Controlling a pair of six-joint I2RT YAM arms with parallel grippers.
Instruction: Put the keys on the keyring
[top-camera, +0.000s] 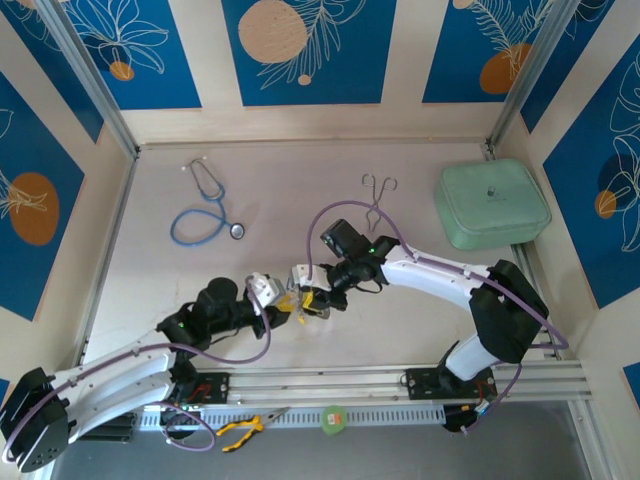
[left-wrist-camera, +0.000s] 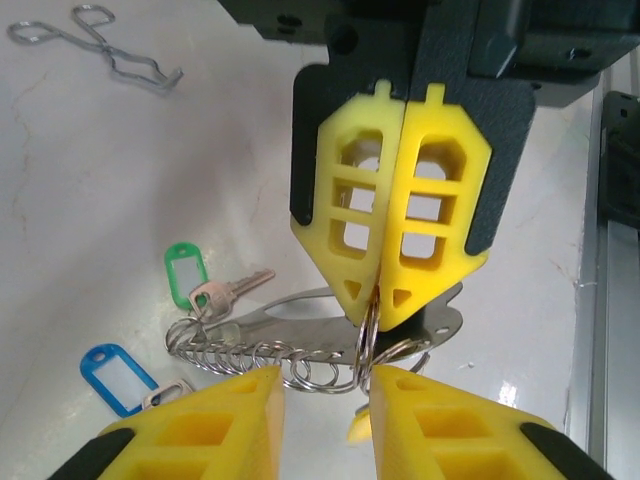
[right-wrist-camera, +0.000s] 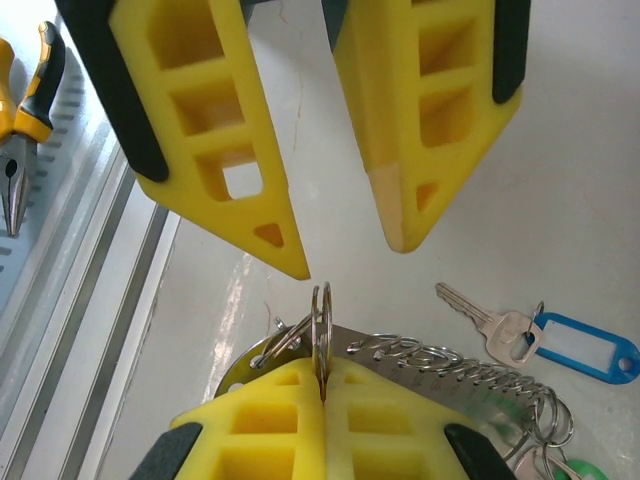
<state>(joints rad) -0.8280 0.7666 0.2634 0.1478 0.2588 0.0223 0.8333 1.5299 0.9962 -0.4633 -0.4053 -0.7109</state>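
The keyring (left-wrist-camera: 300, 328) is a flat silvery oval plate with a coil of wire rings, hanging above the table between the grippers. My right gripper (right-wrist-camera: 322, 372) is shut on one upright split ring (right-wrist-camera: 321, 310) of it. My left gripper (left-wrist-camera: 325, 385) faces it with its jaws apart, and the ring stands in the gap near one fingertip. One silver key (left-wrist-camera: 232, 290) lies by a green tag (left-wrist-camera: 185, 272). Another key (right-wrist-camera: 485, 318) hangs on a blue tag (right-wrist-camera: 585, 352).
Metal forceps (top-camera: 378, 195) and a blue-tubed stethoscope (top-camera: 205, 205) lie farther back. A pale green case (top-camera: 493, 203) sits at the back right. Yellow-handled pliers (top-camera: 245, 430) rest past the metal rail (top-camera: 400, 385) at the near edge.
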